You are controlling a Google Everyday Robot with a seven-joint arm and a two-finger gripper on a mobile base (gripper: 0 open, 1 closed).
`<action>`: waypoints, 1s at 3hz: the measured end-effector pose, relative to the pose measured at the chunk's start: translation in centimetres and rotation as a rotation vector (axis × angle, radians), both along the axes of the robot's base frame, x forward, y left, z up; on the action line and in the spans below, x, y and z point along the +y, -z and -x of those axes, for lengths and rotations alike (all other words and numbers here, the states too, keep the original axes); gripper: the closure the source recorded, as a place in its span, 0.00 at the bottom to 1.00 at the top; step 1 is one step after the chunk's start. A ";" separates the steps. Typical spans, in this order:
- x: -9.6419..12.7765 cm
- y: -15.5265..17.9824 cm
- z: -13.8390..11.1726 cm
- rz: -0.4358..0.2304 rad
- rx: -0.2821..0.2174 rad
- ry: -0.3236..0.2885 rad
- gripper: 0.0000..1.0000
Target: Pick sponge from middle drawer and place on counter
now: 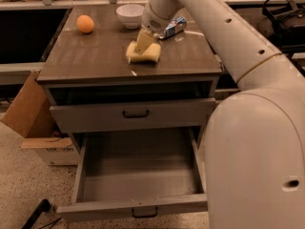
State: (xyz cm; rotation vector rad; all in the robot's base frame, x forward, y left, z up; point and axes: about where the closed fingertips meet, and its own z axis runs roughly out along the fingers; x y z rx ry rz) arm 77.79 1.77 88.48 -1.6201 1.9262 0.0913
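The pale yellow sponge [143, 54] is at the middle of the counter [95, 56], resting on its surface. My gripper [143, 44] reaches down from the arm at the upper right and is open at the sponge's top edge; one finger [143, 40] shows above the sponge. The middle drawer [138, 175] is pulled wide open below, and its grey floor is bare. Its small dark handle [144, 213] is at the front edge.
A white bowl [130, 14] and an orange fruit [85, 24] stand at the back of the counter. A blue packet [172, 27] lies behind the gripper. The upper drawer front [136, 113] is closed. A cardboard box [28, 118] stands to the cabinet's left.
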 end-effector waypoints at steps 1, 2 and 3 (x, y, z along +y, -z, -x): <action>0.0 1.2 0.1 -0.026 0.033 0.005 0.00; -1.0 0.4 0.2 -0.044 0.013 0.028 0.00; -1.9 -2.0 0.7 -0.032 -0.035 0.038 0.00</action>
